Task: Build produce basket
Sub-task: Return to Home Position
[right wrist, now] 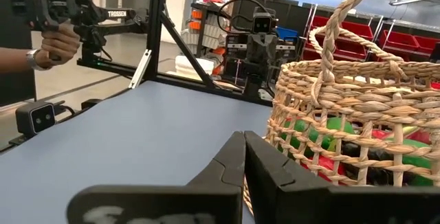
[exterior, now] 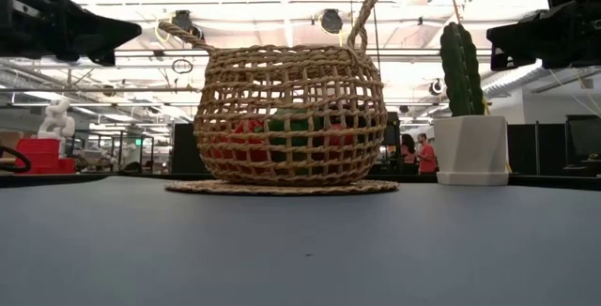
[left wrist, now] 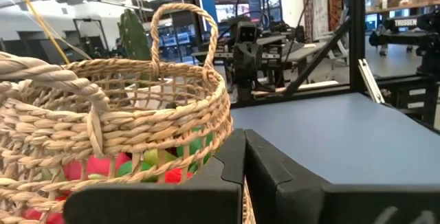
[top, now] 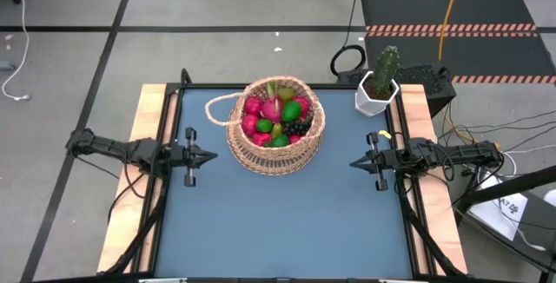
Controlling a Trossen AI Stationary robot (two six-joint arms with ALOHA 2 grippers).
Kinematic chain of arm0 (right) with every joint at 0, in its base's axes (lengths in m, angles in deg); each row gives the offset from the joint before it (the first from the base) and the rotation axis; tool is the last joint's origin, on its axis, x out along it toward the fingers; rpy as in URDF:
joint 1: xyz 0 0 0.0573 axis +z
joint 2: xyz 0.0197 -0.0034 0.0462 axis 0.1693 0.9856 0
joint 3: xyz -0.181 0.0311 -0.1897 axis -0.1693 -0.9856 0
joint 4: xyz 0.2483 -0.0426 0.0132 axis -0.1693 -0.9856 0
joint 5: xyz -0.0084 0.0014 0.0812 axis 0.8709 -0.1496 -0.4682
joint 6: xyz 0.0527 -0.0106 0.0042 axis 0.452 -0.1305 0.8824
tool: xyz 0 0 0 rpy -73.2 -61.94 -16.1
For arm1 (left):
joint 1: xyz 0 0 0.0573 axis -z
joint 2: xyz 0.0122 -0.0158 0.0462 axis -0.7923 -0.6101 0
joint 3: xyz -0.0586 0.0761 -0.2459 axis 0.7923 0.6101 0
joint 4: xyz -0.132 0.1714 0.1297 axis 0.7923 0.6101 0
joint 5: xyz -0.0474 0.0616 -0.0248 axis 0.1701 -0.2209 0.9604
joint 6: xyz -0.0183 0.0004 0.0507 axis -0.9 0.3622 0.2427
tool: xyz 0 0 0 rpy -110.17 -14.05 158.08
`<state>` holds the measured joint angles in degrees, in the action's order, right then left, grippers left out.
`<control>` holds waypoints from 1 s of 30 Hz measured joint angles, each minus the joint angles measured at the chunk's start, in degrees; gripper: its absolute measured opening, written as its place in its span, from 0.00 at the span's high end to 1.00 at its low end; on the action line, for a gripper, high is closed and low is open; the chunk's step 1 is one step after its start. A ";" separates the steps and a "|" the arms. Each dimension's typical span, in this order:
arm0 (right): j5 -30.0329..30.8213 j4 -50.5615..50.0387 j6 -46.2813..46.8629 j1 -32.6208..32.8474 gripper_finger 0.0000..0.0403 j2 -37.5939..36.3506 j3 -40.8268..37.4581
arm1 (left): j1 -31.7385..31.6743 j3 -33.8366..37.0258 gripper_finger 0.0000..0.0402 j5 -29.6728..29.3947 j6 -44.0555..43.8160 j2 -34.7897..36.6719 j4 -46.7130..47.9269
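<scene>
The tan wicker basket (top: 275, 125) stands on its flat base in the far middle of the blue table, and it also shows in the low view (exterior: 286, 118). Inside lies the produce (top: 278, 116): pink and red fruits, green ones and a dark grape bunch. My left gripper (top: 211, 155) hovers shut just left of the basket, pointing level toward it. On the opposite side, a little farther off, my right gripper (top: 354, 162) is shut too. Neither touches anything. Each wrist view shows its own shut fingers, left (left wrist: 244, 157) and right (right wrist: 244, 157), beside the basket.
A white pot with a green cactus (top: 379, 86) stands at the table's far right corner. Wooden rails (top: 146, 157) run along the table's left and right sides. In the right wrist view a person's hand (right wrist: 58, 45) shows beyond the table. The blue surface (top: 278, 222) spreads in front of the basket.
</scene>
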<state>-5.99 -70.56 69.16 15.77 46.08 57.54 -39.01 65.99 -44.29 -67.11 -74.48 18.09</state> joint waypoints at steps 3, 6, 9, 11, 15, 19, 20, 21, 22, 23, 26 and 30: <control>0.00 0.00 0.00 0.00 1.00 0.00 0.01 | -2.96 0.00 0.99 3.86 0.16 -0.02 0.48; 0.00 0.00 0.00 0.00 1.00 0.00 -0.01 | -5.99 0.00 0.99 6.87 -0.02 -0.01 1.04; -0.02 0.01 0.00 0.00 1.00 0.00 -0.01 | -8.15 0.00 0.99 7.35 -0.46 -0.02 3.55; -0.02 0.00 0.00 0.00 1.00 0.00 -0.01 | -8.92 0.00 0.99 7.35 -0.52 -0.02 5.85; -0.02 0.00 0.00 0.00 1.00 0.00 -0.01 | -9.76 -0.03 0.97 7.50 -1.08 -0.02 8.33; -0.03 0.00 0.00 0.00 1.00 0.00 -0.01 | -9.95 -0.07 0.96 7.55 -1.29 -0.13 8.52; -0.04 0.00 0.00 0.00 1.00 0.00 -0.01 | -9.95 -0.07 0.96 7.55 -1.31 -0.13 8.58; -0.02 0.00 0.00 0.00 1.00 0.00 -0.01 | -9.95 -0.07 0.97 7.55 -1.41 -0.13 8.60; -0.04 0.00 0.00 0.00 1.00 0.00 -0.01 | -9.95 -0.07 0.97 7.52 -1.75 -0.13 8.61; -0.03 0.00 0.00 0.00 1.00 0.00 -0.01 | -9.95 -0.07 0.98 7.53 -2.30 -0.13 8.63; -0.04 0.00 0.00 0.00 1.00 0.00 -0.01 | -9.95 -0.07 0.99 7.52 -4.24 -0.13 8.66; -0.04 0.00 0.00 0.00 1.00 0.00 -0.01 | -9.95 -0.07 0.97 7.50 -6.70 -0.13 8.70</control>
<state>-6.04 -70.56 69.16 15.77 46.08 57.53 -48.96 65.93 -36.79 -73.81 -74.61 26.78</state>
